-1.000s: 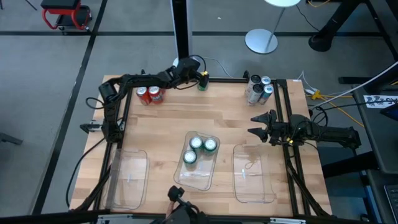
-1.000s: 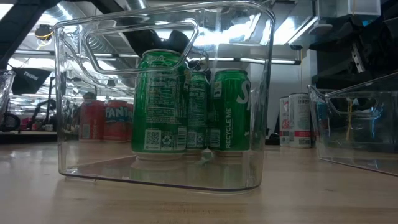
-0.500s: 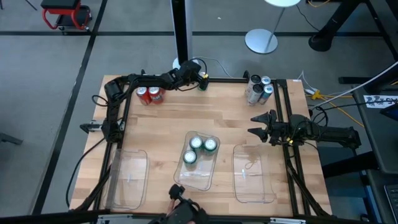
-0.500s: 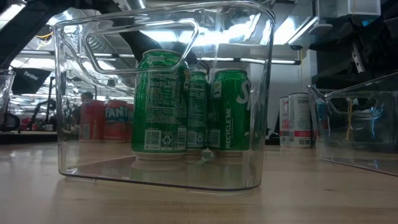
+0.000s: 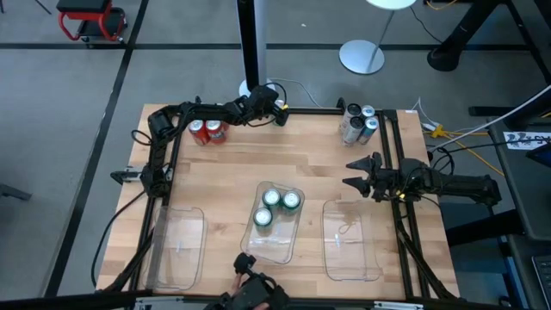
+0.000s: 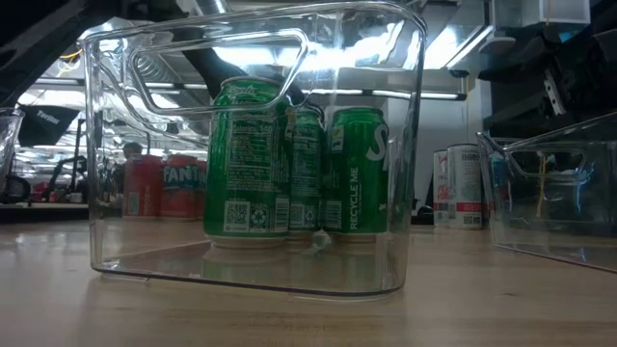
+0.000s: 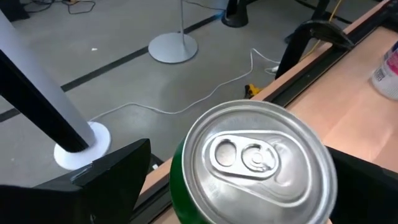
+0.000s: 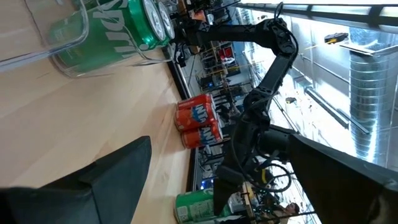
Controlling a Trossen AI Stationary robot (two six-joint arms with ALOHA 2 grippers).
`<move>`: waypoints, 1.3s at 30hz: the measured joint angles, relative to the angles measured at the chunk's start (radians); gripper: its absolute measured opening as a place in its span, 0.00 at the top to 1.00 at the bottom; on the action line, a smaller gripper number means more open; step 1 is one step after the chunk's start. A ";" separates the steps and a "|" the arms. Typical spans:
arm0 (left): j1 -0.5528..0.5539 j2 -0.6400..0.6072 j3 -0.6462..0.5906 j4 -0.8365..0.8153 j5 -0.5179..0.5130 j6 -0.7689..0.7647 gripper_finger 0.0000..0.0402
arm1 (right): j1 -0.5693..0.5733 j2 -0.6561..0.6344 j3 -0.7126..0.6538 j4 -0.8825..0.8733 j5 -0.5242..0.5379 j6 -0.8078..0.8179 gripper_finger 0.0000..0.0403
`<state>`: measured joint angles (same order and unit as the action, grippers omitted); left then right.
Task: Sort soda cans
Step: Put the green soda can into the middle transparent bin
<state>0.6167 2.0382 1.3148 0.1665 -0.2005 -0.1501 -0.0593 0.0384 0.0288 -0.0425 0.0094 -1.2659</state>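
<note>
My left gripper [image 5: 277,108] is out at the far edge of the table [image 5: 224,185], spread wide around the fourth green can [image 7: 252,168], which stands upright between my fingers [image 7: 106,180]; I cannot tell whether they touch it. My right gripper [image 5: 351,172] hangs open over the table's right side, holding nothing. Three green cans [image 5: 277,205] stand upright in the middle clear tray [image 5: 274,247]. Three red cans [image 5: 205,131] sit together near the far left corner, and the silver-grey cans [image 5: 357,122] cluster at the far right corner. The left tray [image 5: 179,250] and right tray [image 5: 349,243] flank the middle one.
</note>
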 joint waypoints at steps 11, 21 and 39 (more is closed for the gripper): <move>0.004 0.003 0.000 0.000 -0.001 0.004 0.27 | 0.000 0.024 0.000 0.000 0.002 0.000 0.07; -0.017 -0.013 -0.001 -0.019 -0.012 0.037 0.27 | 0.000 0.023 0.000 0.004 0.002 0.000 0.07; -0.222 -0.307 -0.002 -0.178 -0.025 0.066 0.25 | 0.000 0.023 -0.003 0.031 0.013 0.000 0.07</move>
<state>0.3946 1.7309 1.3128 -0.0112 -0.2254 -0.0843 -0.0593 0.0616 0.0261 -0.0120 0.0227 -1.2659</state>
